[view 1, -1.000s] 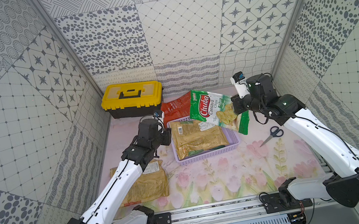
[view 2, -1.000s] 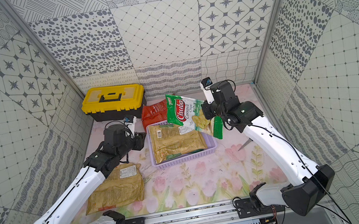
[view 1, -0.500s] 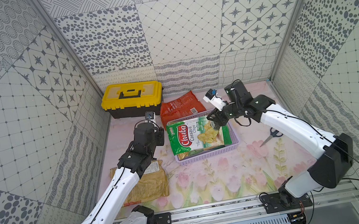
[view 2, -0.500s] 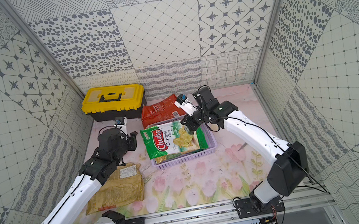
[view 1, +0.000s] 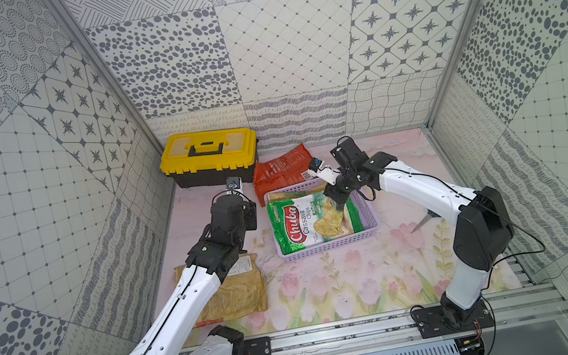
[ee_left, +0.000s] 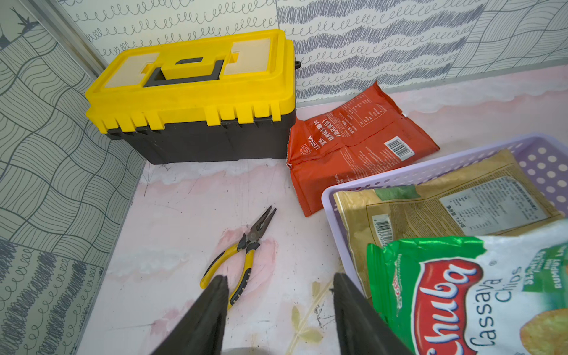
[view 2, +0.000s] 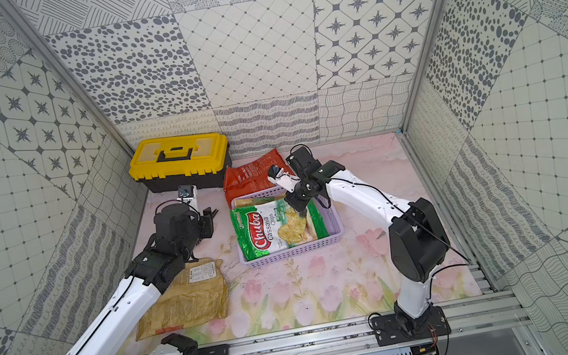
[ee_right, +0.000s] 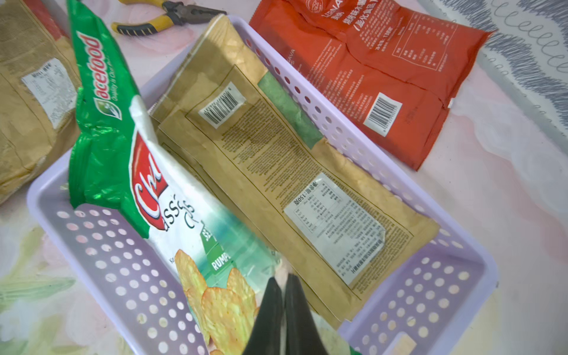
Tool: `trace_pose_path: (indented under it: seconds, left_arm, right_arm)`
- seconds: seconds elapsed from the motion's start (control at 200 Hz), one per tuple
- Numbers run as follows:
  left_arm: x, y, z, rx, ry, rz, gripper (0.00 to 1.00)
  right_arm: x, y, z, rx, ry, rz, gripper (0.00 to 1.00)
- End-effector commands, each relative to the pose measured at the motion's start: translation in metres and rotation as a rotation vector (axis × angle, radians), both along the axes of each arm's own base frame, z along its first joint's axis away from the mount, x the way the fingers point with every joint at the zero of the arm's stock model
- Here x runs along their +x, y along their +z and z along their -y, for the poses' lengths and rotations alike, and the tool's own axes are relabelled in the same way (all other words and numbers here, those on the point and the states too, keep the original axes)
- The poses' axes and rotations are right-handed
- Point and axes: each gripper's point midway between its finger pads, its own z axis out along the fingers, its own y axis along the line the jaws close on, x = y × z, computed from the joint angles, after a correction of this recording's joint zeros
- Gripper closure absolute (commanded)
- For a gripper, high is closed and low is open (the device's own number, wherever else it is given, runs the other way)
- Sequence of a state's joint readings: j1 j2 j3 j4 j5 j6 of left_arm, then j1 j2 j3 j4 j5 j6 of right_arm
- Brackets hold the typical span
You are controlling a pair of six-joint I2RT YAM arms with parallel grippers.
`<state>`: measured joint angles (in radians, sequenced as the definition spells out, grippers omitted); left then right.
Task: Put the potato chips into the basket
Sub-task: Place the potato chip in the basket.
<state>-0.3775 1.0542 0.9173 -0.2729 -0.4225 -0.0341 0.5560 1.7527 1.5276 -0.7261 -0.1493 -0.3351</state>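
My right fingers (view 2: 302,210) clamp the upper-right end of the green bag (view 2: 272,233) mid-frame, its length lined along the basket (view 2: 295,252) beneath; my left fingers (view 2: 209,213) gape empty.

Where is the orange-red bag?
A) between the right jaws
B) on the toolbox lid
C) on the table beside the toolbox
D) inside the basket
C: the orange-red bag lies flat on the table next to the toolbox, outside the basket.
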Motion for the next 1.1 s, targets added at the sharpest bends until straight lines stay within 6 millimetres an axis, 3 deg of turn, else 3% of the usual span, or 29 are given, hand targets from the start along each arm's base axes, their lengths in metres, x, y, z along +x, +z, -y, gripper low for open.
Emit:
trace_pose_path:
  seconds: [0.0,0.125,0.23,0.275,0.335,0.49,0.66,0.69,0.705,0.72,0.865,1.096]
  left_arm:
    - [0.007,0.010,-0.003,-0.018,0.028,0.051,0.42]
    - [0.008,0.009,-0.005,-0.029,0.033,0.047,0.42]
    - [0.009,0.008,-0.007,-0.027,0.039,0.044,0.41]
    - [0.009,0.007,-0.007,-0.024,0.041,0.041,0.41]
    - [0.009,0.007,-0.008,-0.024,0.044,0.042,0.42]
    - [0.009,0.008,-0.009,-0.025,0.047,0.044,0.41]
    - [0.008,0.008,-0.008,-0.036,0.045,0.045,0.42]
    - [0.009,0.010,-0.008,-0.040,0.042,0.047,0.41]
    - [0.009,0.009,-0.007,-0.042,0.040,0.045,0.41]
    - [0.009,0.008,-0.007,-0.045,0.041,0.043,0.41]
    - [0.009,0.008,-0.004,-0.071,0.027,0.037,0.42]
    - [0.006,0.011,-0.009,-0.053,0.042,0.045,0.42]
  right_arm:
    - [0.034,0.001,0.025,-0.093,-0.079,0.081,1.00]
    - [0.046,-0.005,0.020,-0.084,-0.113,0.065,0.95]
    - [0.056,-0.012,0.010,-0.065,-0.157,0.042,0.70]
    - [0.060,-0.012,0.009,-0.070,-0.194,0.047,0.51]
    - [0.061,-0.004,0.005,-0.070,-0.232,0.069,0.43]
    - [0.040,0.015,-0.004,-0.065,-0.355,0.120,0.30]
    - [0.000,0.007,0.006,0.041,-0.679,0.044,0.20]
    - [-0.009,0.003,0.003,0.056,-0.708,0.031,0.16]
    - [-0.012,0.001,0.002,0.065,-0.723,0.024,0.06]
    - [-0.015,-0.002,0.000,0.074,-0.738,0.015,0.04]
    - [-0.026,-0.056,-0.019,0.131,-0.836,-0.144,0.03]
    - [-0.011,-0.134,-0.033,0.079,-0.901,-0.324,0.03]
